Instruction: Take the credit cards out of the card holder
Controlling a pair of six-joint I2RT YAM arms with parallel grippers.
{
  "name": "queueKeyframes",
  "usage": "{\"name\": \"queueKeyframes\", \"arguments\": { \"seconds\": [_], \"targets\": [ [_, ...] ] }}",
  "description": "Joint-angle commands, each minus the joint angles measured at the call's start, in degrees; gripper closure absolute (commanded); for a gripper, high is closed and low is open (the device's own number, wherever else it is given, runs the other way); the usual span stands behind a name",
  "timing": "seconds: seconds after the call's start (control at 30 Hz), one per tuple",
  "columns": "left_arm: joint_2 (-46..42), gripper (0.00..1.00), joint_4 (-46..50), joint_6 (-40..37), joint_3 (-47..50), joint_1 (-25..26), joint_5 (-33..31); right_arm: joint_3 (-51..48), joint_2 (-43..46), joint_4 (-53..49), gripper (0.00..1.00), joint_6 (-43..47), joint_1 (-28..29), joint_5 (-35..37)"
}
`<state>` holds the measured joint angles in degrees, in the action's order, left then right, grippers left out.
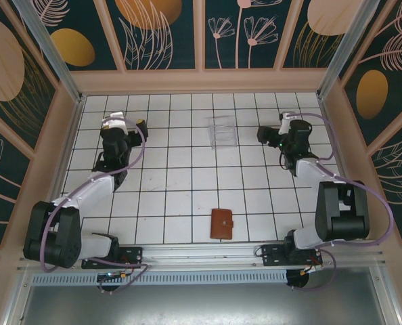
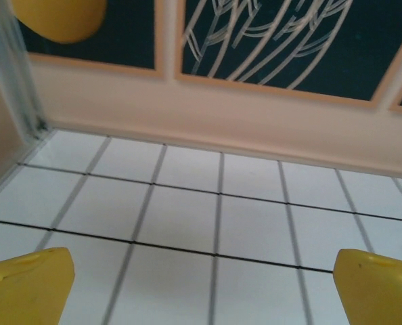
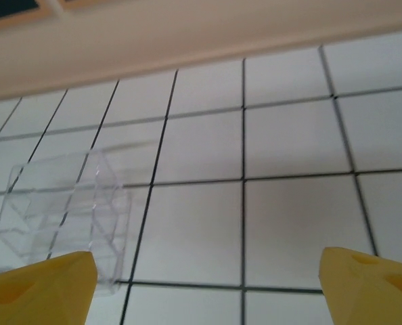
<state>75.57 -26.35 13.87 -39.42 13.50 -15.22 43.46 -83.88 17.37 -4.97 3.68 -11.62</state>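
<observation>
Card holder (image 1: 221, 223) noted shut and flat on the bench (image 1: 167, 193), close to the near edge and between the two arm bases, somewhat nearer the right one. Its long axis is read as running near-to-far, with the small closing tab on its right edge. The credit cards are judged to be inside it. Left gripper (image 1: 123, 125) is raised over the far left of the bench, its fingers (image 2: 32, 284) spread wide with only bare tiles between them. Right gripper (image 1: 274, 133) is held over the far right, its fingers (image 3: 45, 288) likewise apart and holding nothing, with the clear plastic stand (image 3: 59, 217) just ahead and to their left. Both pairs of fingers are aimed toward the far side, so the holder lies behind them, well apart, back toward the bases. The right arm is judged the nearer. A pull back toward the near edge and a turn downward would be needed before the holder could be approached.
</observation>
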Motion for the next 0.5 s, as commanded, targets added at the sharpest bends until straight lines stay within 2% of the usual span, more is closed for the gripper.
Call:
{"name": "queueKeyframes", "arguments": {
  "seconds": [0.0,0.1,0.17,0.47],
  "targets": [
    [0.9,0.03,14.5,9.1,-4.1,2.0,5.4,3.8,-2.2,-12.6,0.19,-5.2,2.9,0.2],
    [1.7,0.05,16.5,13.1,-4.6,3.7,12.6,7.3,-4.7,-17.4,0.25,-6.9,6.0,0.3],
    [1.9,0.06,17.2,15.3,-4.5,5.2,14.9,9.9,-6.8,-19.7,0.29,-6.7,7.8,0.1],
    [3.4,0.08,20.8,19.9,-3.8,13.4,18.9,25.0,-20.3,-24.9,0.53,-5.4,11.4,1.4]
  ]
}}
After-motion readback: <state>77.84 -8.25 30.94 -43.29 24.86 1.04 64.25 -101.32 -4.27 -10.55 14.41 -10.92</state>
